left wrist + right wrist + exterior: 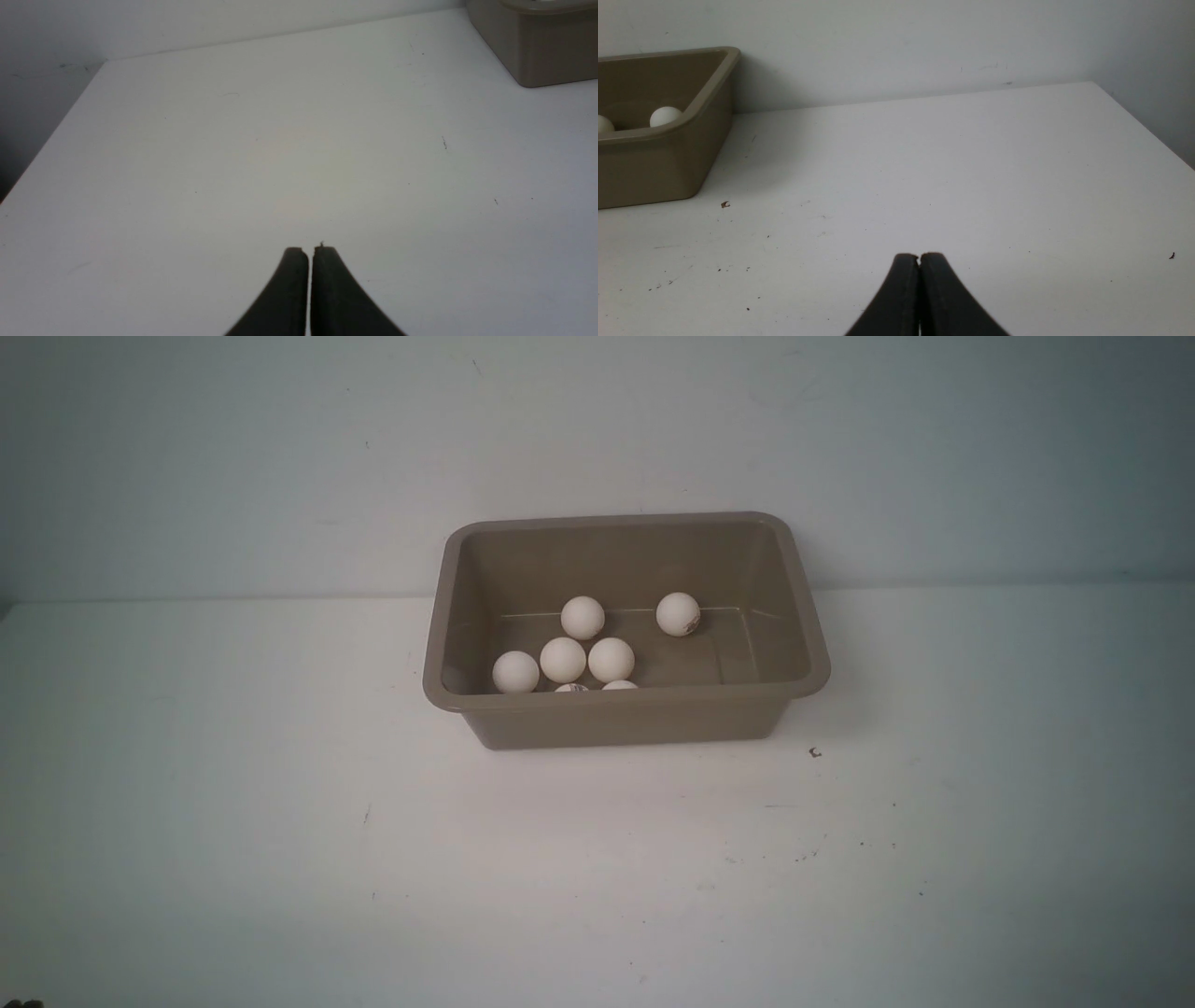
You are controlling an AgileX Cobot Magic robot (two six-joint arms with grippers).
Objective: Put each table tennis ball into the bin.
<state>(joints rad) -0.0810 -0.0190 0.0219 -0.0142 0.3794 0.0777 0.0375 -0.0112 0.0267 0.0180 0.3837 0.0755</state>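
Small off-white table tennis balls (pixel 563 659) all sit inside the rectangular taupe-brown plastic bin (pixel 625 719)!
Front view shows inside the bin, no arms; wrist views reveal the black left gripper (pixel 309 250) and right gripper (pixel 919 256), jaws pressed together, empty, well apart from the bin.

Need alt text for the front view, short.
A taupe bin sits on a white table against a pale wall, with seven white table tennis balls inside; two are partly hidden behind its near rim. No balls lie on the table, and neither arm shows.
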